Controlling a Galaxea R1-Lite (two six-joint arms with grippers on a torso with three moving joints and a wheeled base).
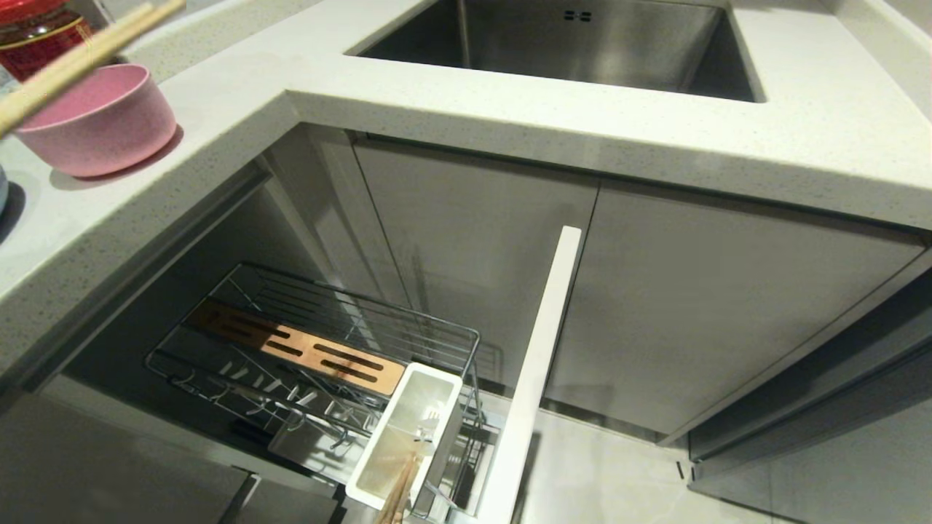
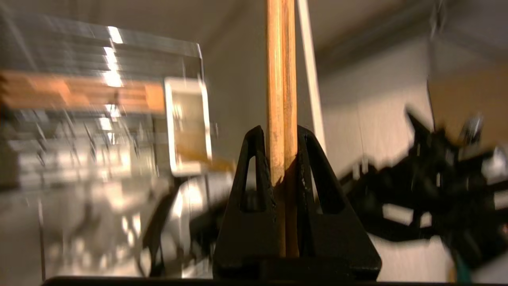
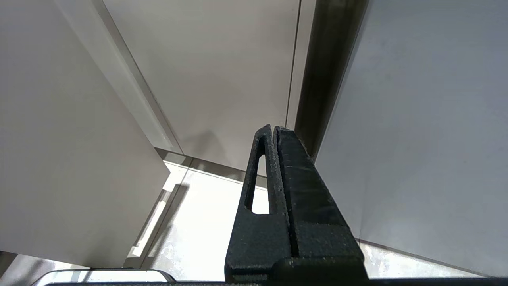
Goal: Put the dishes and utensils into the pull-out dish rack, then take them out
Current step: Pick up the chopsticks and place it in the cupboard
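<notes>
In the left wrist view my left gripper [image 2: 281,131] is shut on the pair of wooden chopsticks [image 2: 281,79], which stick straight out past the fingertips. The head view shows only their blurred length [image 1: 73,62] crossing the top left corner, above the pink bowl [image 1: 98,120] on the counter. The pull-out dish rack [image 1: 364,302] stands open below, with its wooden strip [image 1: 298,349], white utensil holder [image 1: 378,473] and pale front panel [image 1: 539,364]. Something thin and brown [image 1: 397,498] leans in the holder. A sliver of the blue plate [image 1: 2,193] shows at the left edge. My right gripper [image 3: 274,128] is shut and empty, parked.
The speckled countertop [image 1: 510,124] wraps round a steel sink [image 1: 582,44] at the back. A red-lidded jar [image 1: 36,29] stands behind the bowl. Grey cabinet doors [image 1: 692,306] face the rack, with pale floor [image 1: 604,473] beside the front panel.
</notes>
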